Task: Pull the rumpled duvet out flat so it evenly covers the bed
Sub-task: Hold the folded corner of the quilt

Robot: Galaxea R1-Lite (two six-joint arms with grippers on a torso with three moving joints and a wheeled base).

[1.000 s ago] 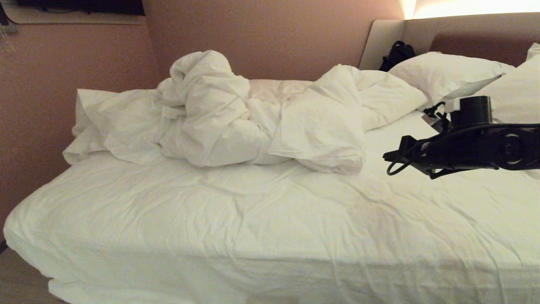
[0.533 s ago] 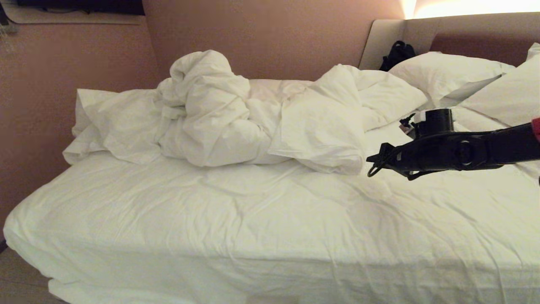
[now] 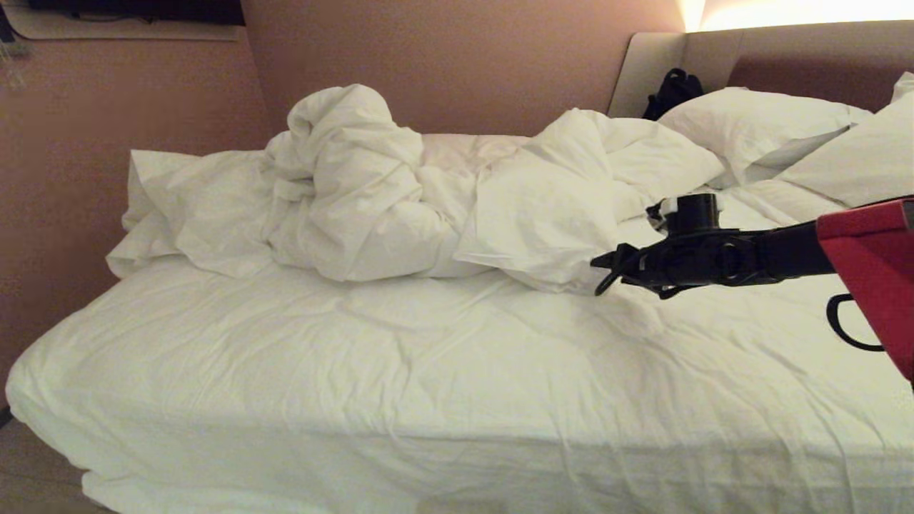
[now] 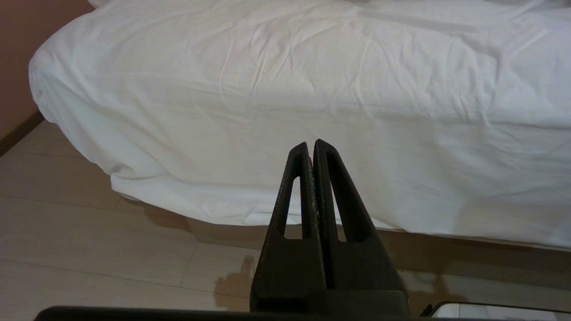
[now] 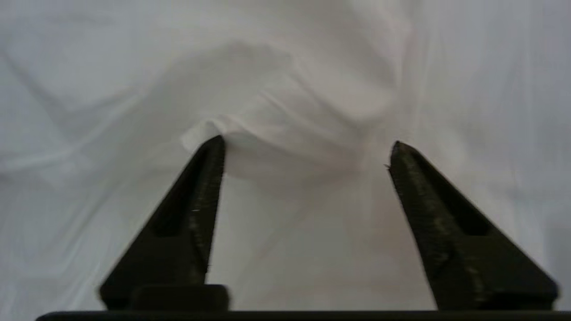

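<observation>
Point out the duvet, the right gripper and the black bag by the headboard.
duvet (image 3: 371, 207): head view, middle of the bunched heap.
right gripper (image 3: 603, 275): head view, between its fingertips at the duvet's near corner.
black bag (image 3: 671, 91): head view, its upper body.

The black right gripper (image 3: 603, 270) has travelled leftward across the bed toward the rumpled, puffy white duvet (image 3: 400, 193), now right at its near corner, its jaws spread wide as they were a second ago.
</observation>
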